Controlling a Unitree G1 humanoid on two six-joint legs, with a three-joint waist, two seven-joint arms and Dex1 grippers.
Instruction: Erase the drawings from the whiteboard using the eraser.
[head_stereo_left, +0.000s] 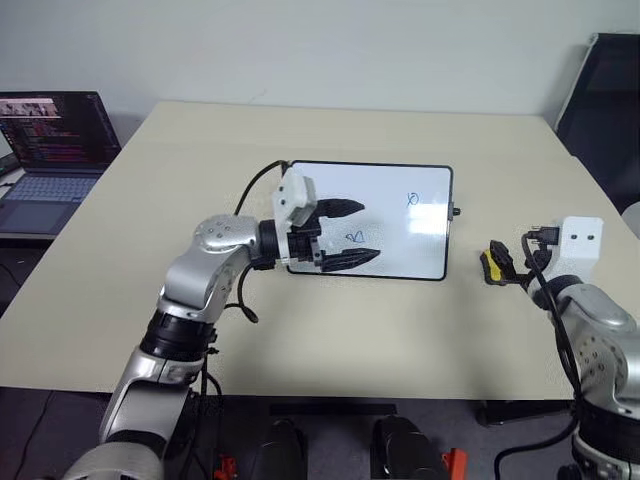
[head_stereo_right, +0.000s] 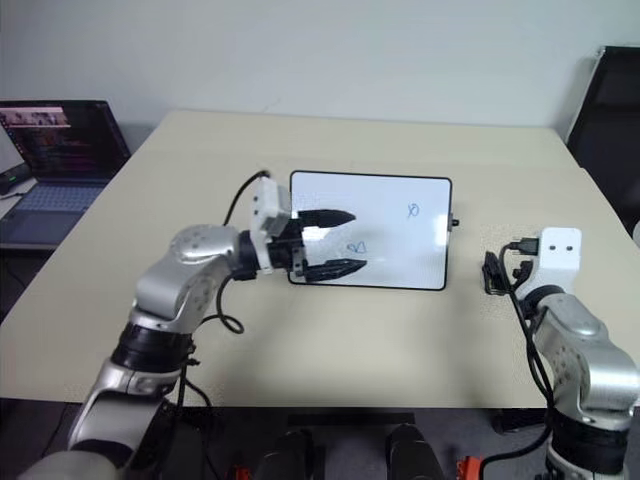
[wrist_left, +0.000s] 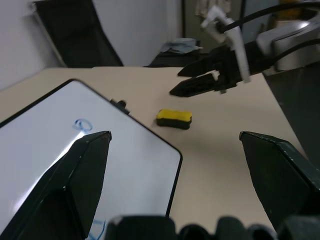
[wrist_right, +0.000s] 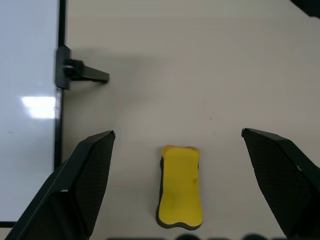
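R gripper wide open, empty, over eraser; L gripper open above whiteboard.

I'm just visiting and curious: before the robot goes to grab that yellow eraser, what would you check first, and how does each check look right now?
1. Right tool open wide enough: ok, its fingers stand well apart on both sides of the eraser.
2. Eraser free to pick up: ok, it lies flat on the table, apart from the whiteboard.
3. Right tool lined up with the eraser: ok, the eraser sits between its fingers in the right wrist view.
4. Left tool out of the way: ok, it hovers open over the whiteboard.
5. Drawings present: ok, blue scribbles show on the whiteboard.
6. Whiteboard held steady: no, neither tool is holding it.
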